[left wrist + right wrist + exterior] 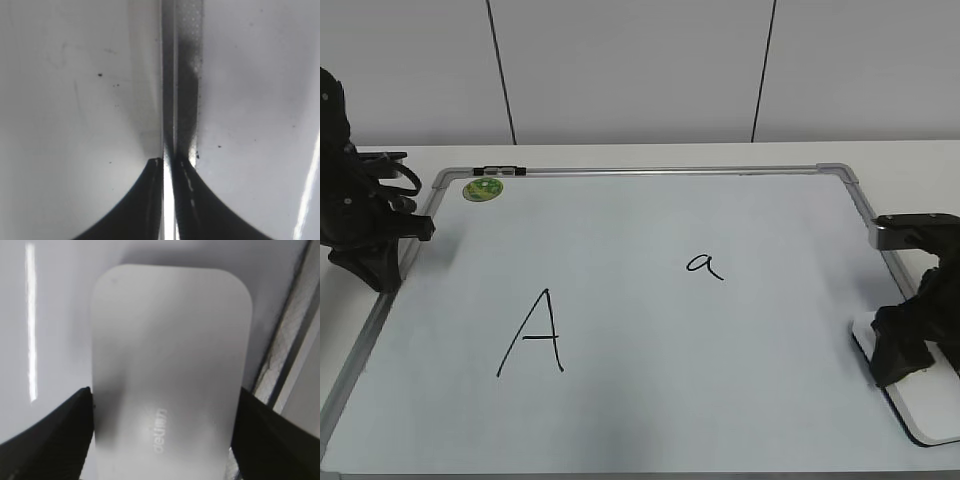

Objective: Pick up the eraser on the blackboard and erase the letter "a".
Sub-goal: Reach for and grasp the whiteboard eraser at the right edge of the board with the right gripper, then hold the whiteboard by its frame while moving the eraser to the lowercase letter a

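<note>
Exterior view, left to right: left end effector [382, 262] parked at the left edge of the blackboard [650, 174], fingers pressed together, holding nothing. Big "A" [533, 335] next, then the letter "a" [705, 265] near the middle. Far right, near corner: the eraser [926, 408] flat on the board, right end effector [918, 345] wide around it, fingers at both long sides, maybe just touching. Best to squeeze evenly, lift a little, slide left and farther back to the small letter, keep clear of "A".
</note>
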Tool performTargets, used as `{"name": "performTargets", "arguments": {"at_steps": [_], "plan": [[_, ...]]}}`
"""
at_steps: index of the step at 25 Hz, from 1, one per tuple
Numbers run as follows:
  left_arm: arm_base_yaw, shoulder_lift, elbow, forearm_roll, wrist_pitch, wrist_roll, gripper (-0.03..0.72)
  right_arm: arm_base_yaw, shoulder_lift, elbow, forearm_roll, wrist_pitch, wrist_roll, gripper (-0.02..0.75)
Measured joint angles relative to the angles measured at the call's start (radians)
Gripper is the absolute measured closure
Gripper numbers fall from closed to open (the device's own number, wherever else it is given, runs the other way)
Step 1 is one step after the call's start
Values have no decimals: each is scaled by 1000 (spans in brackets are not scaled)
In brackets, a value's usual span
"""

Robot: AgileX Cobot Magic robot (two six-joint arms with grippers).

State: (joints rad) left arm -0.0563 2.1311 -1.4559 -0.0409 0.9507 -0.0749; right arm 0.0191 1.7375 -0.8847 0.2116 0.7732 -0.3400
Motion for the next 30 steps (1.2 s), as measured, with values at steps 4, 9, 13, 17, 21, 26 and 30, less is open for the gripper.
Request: {"name": "performTargets", "arguments": {"at_steps": [4,9,13,17,21,26,30], "plan": [[0,0,0,0,0,0,634,0,0,0,0,-2,-2,197],[0,0,0,-1,0,0,634,0,0,0,6,-4,-1,209],[0,0,0,-2,0,0,634,0,0,0,20,-4,-1,209],[0,0,0,-4,0,0,633,0,0,-3,64,-2,1,210],[0,0,0,-6,0,0,633,5,8,-100,139,133,3,210],[0,0,0,-7,0,0,633,66,74,-294,126,271,52,210],[0,0,0,-9,0,0,633,141,187,-451,54,371,128,210]]}}
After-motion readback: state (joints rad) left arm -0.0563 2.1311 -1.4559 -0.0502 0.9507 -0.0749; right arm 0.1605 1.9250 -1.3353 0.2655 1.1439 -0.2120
